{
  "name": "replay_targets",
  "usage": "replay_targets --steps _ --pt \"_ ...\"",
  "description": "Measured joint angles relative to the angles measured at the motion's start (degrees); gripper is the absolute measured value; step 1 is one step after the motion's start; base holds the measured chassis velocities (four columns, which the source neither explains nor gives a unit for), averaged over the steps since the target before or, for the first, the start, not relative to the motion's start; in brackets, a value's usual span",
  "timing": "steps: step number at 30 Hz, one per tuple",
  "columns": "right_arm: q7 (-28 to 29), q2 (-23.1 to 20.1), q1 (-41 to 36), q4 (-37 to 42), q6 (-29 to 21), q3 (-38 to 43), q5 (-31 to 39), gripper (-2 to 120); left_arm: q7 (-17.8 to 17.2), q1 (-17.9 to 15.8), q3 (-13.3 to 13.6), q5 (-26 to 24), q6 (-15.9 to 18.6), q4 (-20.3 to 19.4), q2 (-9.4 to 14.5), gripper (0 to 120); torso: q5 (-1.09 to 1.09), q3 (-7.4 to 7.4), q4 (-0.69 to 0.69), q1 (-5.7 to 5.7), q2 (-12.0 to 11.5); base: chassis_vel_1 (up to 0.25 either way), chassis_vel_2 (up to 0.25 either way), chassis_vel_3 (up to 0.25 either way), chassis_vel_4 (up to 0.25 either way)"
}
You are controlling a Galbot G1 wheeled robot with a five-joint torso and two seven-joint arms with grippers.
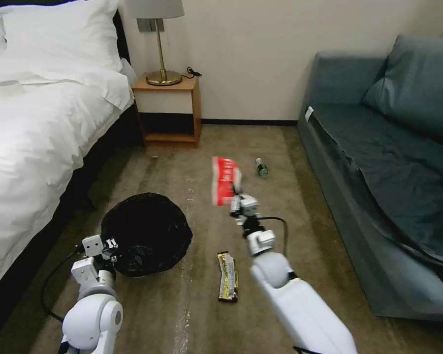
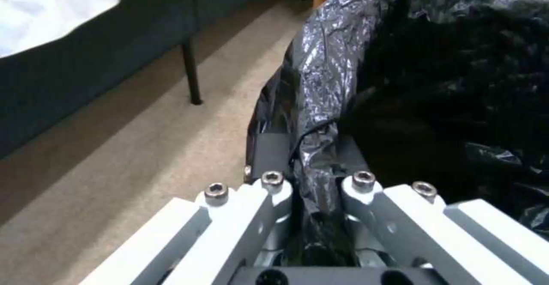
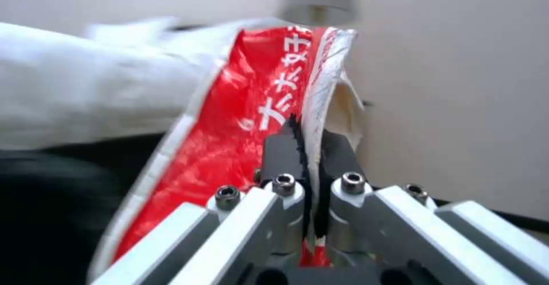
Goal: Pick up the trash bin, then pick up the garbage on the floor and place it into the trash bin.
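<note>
Carpet between a white bed (image 1: 34, 137) and a grey sofa (image 1: 389, 162) is seen from the head view, where the trash bin (image 1: 147, 231), lined with a black bag, is held at its near rim by the left gripper (image 1: 109, 244). A red snack packet (image 1: 224, 179) is held aloft by the right gripper (image 1: 237, 194), well apart from the bin's mouth. A gold-brown bar wrapper (image 1: 227, 276) and a small bottle (image 1: 262, 168) are left lying on the floor.

From the left wrist view, the jaws are seen clenched on the bag-covered rim (image 2: 312, 156).

From the right wrist view, the jaws are seen pinching the packet's edge (image 3: 251, 117).

The packet's carry to the bin is judged to be in hand; a sideways swing over the opening is called for before any release.
</note>
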Motion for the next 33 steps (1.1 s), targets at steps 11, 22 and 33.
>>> replay_targets --steps 11,22,33 --pt "-0.96 2.44 1.76 -1.75 1.62 -7.45 -1.45 0 -0.34 -0.87 1.89 -1.11 0.98 0.1 -1.05 4 -0.03 0.0 0.0 0.0 0.0 0.0 0.0 0.0 0.0" --pt "-1.82 3.13 0.96 -4.08 2.61 -7.82 -2.78 0 -0.48 -1.02 3.53 -0.54 0.98 0.07 -1.82 4 -0.02 -0.01 0.0 0.0 0.0 0.0 0.0 0.0 0.0" --pt "-2.03 2.96 0.16 -3.84 2.6 -7.69 -3.4 41 -0.52 -1.33 3.65 -0.19 0.97 0.4 -1.91 4 -0.02 0.0 0.0 0.0 0.0 0.0 0.0 0.0 0.0"
